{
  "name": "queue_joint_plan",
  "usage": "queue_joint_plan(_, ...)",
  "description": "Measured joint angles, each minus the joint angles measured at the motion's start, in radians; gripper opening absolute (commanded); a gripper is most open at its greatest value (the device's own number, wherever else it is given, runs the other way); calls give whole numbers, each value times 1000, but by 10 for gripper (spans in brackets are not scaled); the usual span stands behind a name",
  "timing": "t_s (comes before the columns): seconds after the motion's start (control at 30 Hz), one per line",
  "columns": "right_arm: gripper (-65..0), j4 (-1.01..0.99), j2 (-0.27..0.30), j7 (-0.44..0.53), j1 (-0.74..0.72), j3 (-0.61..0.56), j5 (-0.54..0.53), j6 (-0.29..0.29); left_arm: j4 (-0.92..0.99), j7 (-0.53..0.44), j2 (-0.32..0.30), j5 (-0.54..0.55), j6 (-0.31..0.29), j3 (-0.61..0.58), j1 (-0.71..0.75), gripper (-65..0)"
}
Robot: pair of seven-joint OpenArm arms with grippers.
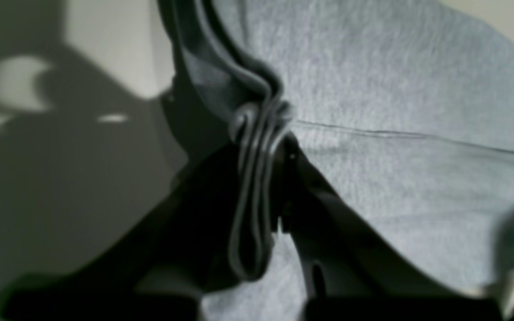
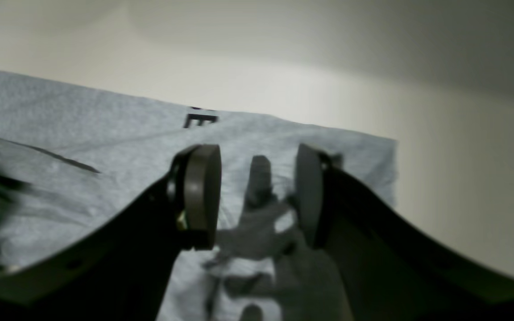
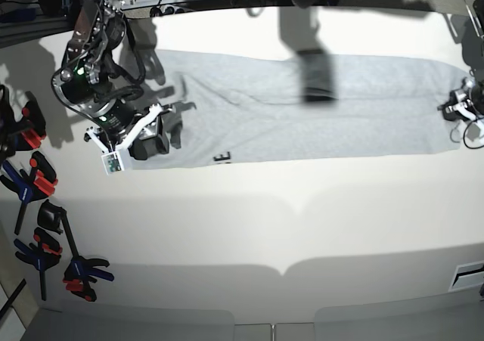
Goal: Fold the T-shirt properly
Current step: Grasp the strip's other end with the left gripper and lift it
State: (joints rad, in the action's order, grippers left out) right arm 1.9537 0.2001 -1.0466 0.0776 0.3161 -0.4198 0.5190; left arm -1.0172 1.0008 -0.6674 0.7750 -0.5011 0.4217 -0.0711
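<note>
White table (image 3: pixel 249 220), T-shirt (image 3: pixel 302 114) across, clamps (image 3: pixel 38 205) alongside.

T-shirt (image 3: pixel 302 122): matt heathered grey knit cloth | table (image 3: pixel 249 220): smooth matt cream

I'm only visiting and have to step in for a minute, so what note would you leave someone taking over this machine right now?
Left hand: shut on a bunched edge of the T-shirt, at the right end of the strip in the base view.
Right hand: open, nothing held, poised over the other end of the shirt, near the black lettering.
Shirt: lies as a long, narrow strip across the white table, so the lengthwise folds look done.
Left to do: the right hand has not yet gripped its end; then the strip probably needs folding end to end.
</note>
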Motion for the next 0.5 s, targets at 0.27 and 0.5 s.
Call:
queue_joint_plan(0.27,-383,1,0,-5,0,0,0,0,-309,-16,40,-165,154,3,52,-650)
queue_joint_plan(0.5,-383,5,0,-11,-2,1,-24,0,-680,13,234,-246,239,3,178,-650)
